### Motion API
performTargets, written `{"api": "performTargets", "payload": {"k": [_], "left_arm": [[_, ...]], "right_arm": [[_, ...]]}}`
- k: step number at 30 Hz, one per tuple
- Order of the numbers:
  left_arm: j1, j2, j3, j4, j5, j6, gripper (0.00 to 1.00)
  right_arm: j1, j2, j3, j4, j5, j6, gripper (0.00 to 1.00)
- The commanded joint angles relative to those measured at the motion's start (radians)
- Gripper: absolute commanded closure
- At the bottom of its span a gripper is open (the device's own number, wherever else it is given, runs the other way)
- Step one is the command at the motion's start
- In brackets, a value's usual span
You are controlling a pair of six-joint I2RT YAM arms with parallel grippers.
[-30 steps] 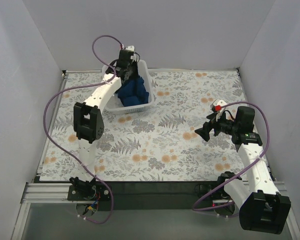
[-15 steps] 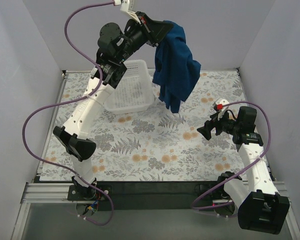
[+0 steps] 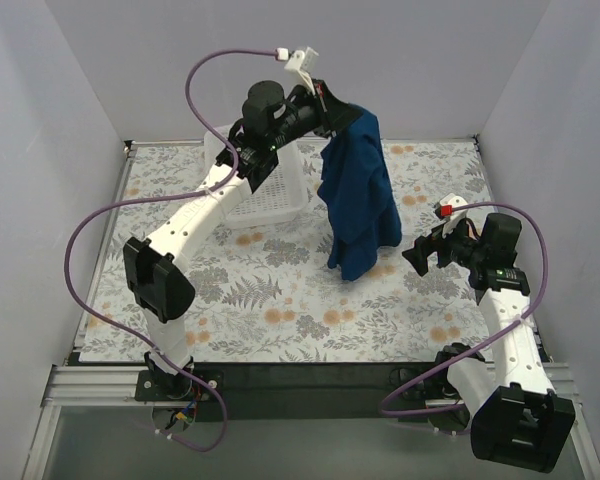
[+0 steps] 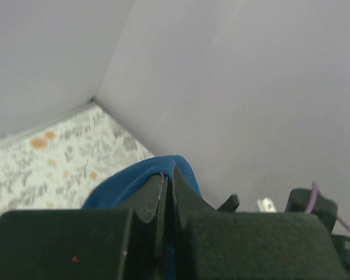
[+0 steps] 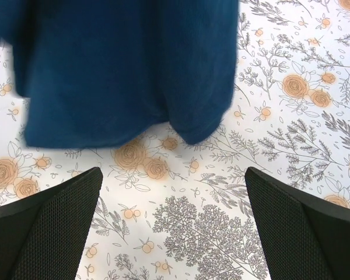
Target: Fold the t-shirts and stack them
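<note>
A dark blue t-shirt (image 3: pixel 357 195) hangs in the air over the middle of the table, its lower hem near the cloth. My left gripper (image 3: pixel 347 113) is raised high and shut on the t-shirt's top edge; in the left wrist view blue fabric (image 4: pixel 137 181) bulges over the closed fingertips. My right gripper (image 3: pixel 412 255) stands open just right of the hanging hem, with nothing between its fingers (image 5: pixel 52 221). In the right wrist view the t-shirt (image 5: pixel 122 64) fills the upper part, above the floral cloth.
A white lattice basket (image 3: pixel 270 195) stands at the back left, behind the left arm. The floral tablecloth (image 3: pixel 280 300) covers the table. White walls close in the left, back and right sides.
The left gripper lifted the t-shirt out of the basket, swung it right and lowered it toward the table's middle. The right gripper shifted slightly right and stayed open.
</note>
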Motion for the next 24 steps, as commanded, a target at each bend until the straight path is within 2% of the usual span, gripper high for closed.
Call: {"api": "performTargets", "payload": {"k": [1,2,3,4,5,8,11,12,13,14,16,19,24], "left_arm": [[-0.003,-0.028,-0.118,0.009,0.092,0.026,1.00],[-0.003,-0.025,-0.150,0.002,0.152,0.042,0.98],[-0.007,-0.021,-0.208,-0.005,0.175,0.057,0.87],[-0.009,-0.018,-0.229,-0.024,0.183,0.075,0.73],[-0.013,-0.021,-0.244,-0.074,0.159,0.126,0.51],[-0.021,-0.091,-0.333,-0.117,0.032,0.204,0.37],[-0.017,-0.152,-0.416,-0.155,-0.301,0.258,0.19],[0.015,-0.142,-0.421,-0.181,-0.405,0.254,0.16],[0.038,-0.121,-0.410,-0.220,-0.421,0.237,0.16],[0.061,-0.088,-0.348,-0.326,-0.424,0.225,0.17],[0.105,0.039,-0.254,-0.428,-0.432,0.208,0.16],[0.108,0.182,-0.116,-0.510,-0.470,0.209,0.16],[0.106,0.412,0.227,-0.656,-0.585,0.180,0.18]], "right_arm": [[-0.006,-0.018,-0.008,0.041,0.012,-0.004,0.02],[-0.008,-0.018,-0.008,0.041,0.017,-0.004,0.02],[-0.008,-0.019,-0.010,0.041,0.017,-0.005,0.02],[-0.006,-0.019,-0.010,0.041,0.018,-0.007,0.02],[-0.008,-0.019,-0.010,0.041,0.017,-0.007,0.02],[-0.009,-0.018,-0.011,0.041,0.012,-0.008,0.02],[-0.009,-0.013,-0.010,0.041,0.003,-0.008,0.02],[-0.009,-0.010,-0.010,0.041,0.000,-0.008,0.02],[-0.008,-0.008,-0.010,0.041,-0.006,-0.008,0.02],[-0.009,-0.005,-0.008,0.042,-0.009,-0.007,0.02],[-0.008,-0.004,-0.010,0.041,-0.015,-0.007,0.02],[-0.008,0.001,-0.011,0.042,-0.012,-0.007,0.02],[-0.009,0.010,-0.013,0.042,-0.009,-0.008,0.02]]}}
